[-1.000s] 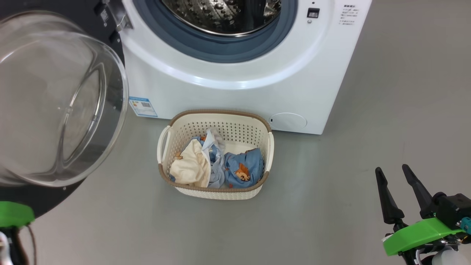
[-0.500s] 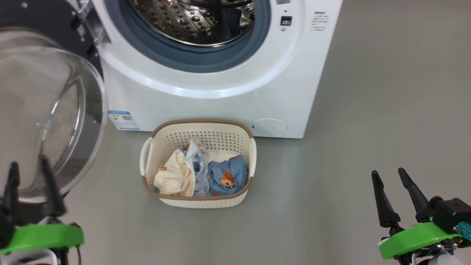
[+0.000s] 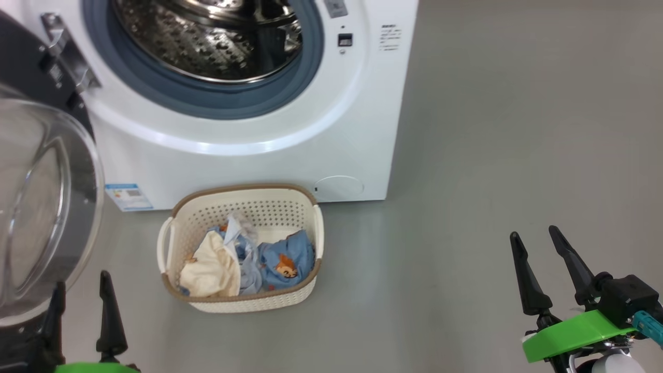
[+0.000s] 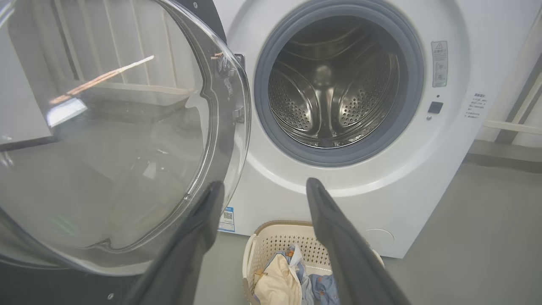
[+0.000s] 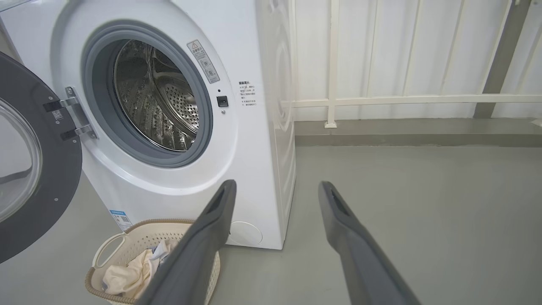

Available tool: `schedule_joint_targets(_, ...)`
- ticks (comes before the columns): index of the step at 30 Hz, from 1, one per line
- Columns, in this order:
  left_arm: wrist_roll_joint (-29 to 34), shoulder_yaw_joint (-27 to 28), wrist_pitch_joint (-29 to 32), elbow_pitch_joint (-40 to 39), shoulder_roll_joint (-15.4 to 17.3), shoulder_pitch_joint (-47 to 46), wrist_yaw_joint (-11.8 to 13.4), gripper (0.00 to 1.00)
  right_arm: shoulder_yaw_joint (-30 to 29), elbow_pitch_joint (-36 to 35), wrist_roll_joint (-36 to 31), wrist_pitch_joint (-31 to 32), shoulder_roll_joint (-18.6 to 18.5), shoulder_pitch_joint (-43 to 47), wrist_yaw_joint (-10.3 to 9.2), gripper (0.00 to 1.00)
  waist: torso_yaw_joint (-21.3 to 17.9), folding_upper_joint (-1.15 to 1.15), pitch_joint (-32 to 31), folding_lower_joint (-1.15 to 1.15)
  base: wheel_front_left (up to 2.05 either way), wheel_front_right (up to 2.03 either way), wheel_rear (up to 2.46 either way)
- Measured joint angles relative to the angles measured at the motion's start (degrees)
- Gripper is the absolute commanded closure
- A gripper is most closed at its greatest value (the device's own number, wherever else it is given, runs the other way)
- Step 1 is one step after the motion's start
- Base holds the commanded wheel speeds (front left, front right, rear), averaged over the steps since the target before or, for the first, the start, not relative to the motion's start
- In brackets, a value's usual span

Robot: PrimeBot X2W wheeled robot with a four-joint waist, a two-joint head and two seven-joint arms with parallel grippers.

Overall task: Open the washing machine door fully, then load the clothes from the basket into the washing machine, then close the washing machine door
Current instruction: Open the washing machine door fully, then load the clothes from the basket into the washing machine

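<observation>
Big white washing machine (image 3: 243, 155) far left, drum mouth facing you. The washing machine door (image 3: 36, 207) stands open on its left hinge; the glass bowl bulges toward you, just beside your left gripper (image 3: 83, 280). Grey floor (image 3: 492, 155) to the right, white railing (image 5: 402, 100) beyond. The basket (image 3: 243, 187) sits on the floor just before the machine, under the drum, the clothes (image 3: 279, 259) heaped inside. Left gripper: fingers spread, holding nothing. Your right gripper (image 3: 533, 232): near right, spread, free, well apart from the basket
</observation>
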Motion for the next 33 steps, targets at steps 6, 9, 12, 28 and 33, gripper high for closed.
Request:
schedule_joint_targets(6, -0.5, -0.4, 0.0, -0.1, 0.0, 2.1, 0.1, 0.0, 0.3, -0.5, -0.4, 0.0, 0.1, 1.7, 0.0, 0.0, -2.1, 0.0, -1.2, 0.0, 0.0, 0.0, 0.0)
schedule_joint_targets(9, -0.4, -0.6, 0.0, -0.1, 0.0, 3.1, 0.4, 0.0, 0.4, -0.5, -0.4, 0.0, 0.1, 2.1, 0.0, 0.0, -2.8, 0.0, -1.8, 0.0, 0.0, 0.0, 0.0)
schedule_joint_targets(12, -0.4, -0.7, 0.0, -0.1, 0.0, 3.8, 0.4, 0.0, 0.3, -0.5, -0.4, 0.0, 0.2, 2.1, 0.0, 0.0, -3.4, 0.0, -2.3, 0.0, 0.0, 0.0, 0.0)
schedule_joint_targets(28, -0.7, -1.1, 0.0, 0.7, 0.0, 5.0, 0.4, 0.0, -0.5, -0.4, -0.4, 0.0, 0.9, 2.3, 0.0, 0.0, -3.6, 0.0, -2.4, 0.0, 0.0, 0.0, 0.0)
schedule_joint_targets(33, -0.6, -1.2, 0.0, 0.9, 0.0, 5.0, 0.4, 0.0, -0.8, -0.1, -0.4, 0.0, 1.0, 2.3, 0.0, 0.0, -3.6, 0.0, -2.4, 0.0, 0.0, 0.0, 0.0)
